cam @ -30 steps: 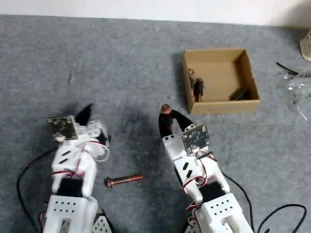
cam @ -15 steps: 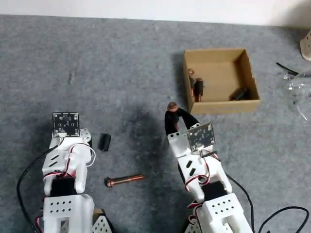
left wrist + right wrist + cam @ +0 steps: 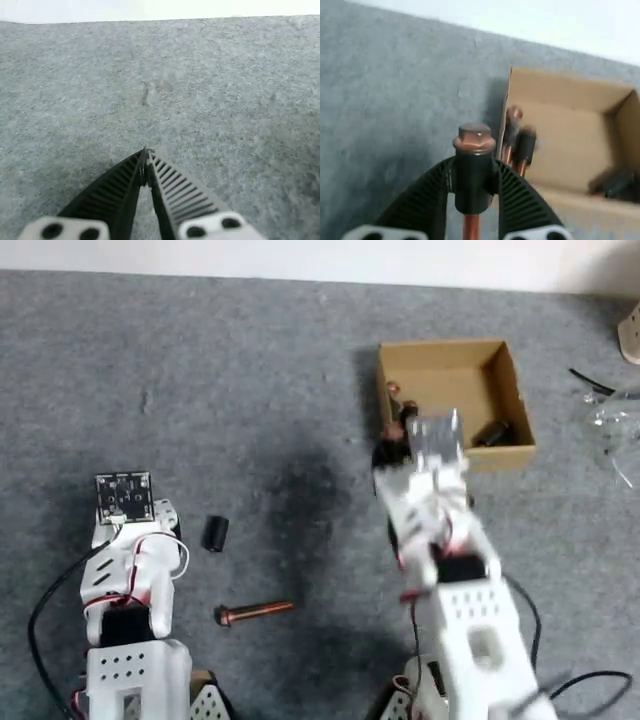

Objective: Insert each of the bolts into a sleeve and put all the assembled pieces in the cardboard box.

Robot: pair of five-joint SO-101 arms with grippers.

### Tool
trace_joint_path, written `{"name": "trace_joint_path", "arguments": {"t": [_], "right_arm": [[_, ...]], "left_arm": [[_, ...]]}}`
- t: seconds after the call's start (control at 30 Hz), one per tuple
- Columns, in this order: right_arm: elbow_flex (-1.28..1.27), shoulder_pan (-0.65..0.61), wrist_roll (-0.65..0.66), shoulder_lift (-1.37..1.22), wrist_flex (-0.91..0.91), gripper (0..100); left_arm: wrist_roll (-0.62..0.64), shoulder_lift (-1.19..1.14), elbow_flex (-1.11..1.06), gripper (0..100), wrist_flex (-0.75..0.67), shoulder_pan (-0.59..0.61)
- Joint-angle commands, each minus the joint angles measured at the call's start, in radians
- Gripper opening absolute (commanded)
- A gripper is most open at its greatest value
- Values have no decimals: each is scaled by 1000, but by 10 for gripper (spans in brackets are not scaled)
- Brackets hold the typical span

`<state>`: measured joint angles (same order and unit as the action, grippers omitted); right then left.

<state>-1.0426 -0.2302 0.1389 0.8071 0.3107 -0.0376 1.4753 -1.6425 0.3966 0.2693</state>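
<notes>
We log the right hand (image 3: 474,172) clamped on a black cylindrical sleeve (image 3: 472,192) with a copper hex-head bolt (image 3: 474,139) through it, at the lower left corner of the brown cardboard box (image 3: 505,375), upper right of the high view. The left hand (image 3: 146,161) is pressed together, lower left. A loose copper bolt (image 3: 255,611) and a loose black sleeve (image 3: 215,533) lie apart on the grey worktop (image 3: 200,370).

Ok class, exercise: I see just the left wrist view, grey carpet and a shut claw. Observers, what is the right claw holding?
Observer: The right claw grips a black cylindrical sleeve with a copper hex-head bolt through it.
Operator: Where is it?
Observer: At the near wall of the open brown cardboard box.
Operator: Anything loose?
Observer: One black sleeve and one bare copper bolt lie apart on the carpet.
</notes>
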Motion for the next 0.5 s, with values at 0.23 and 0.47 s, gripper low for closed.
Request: {"name": "trace_joint_path", "arguments": {"t": [0.23, 0.47], "right_arm": [[921, 48, -11, -794, 171, 5], [1546, 183, -11, -1288, 433, 5]], "left_arm": [[0, 1, 18, 10, -20, 13], [0, -1, 16, 11, -21, 12]]}}
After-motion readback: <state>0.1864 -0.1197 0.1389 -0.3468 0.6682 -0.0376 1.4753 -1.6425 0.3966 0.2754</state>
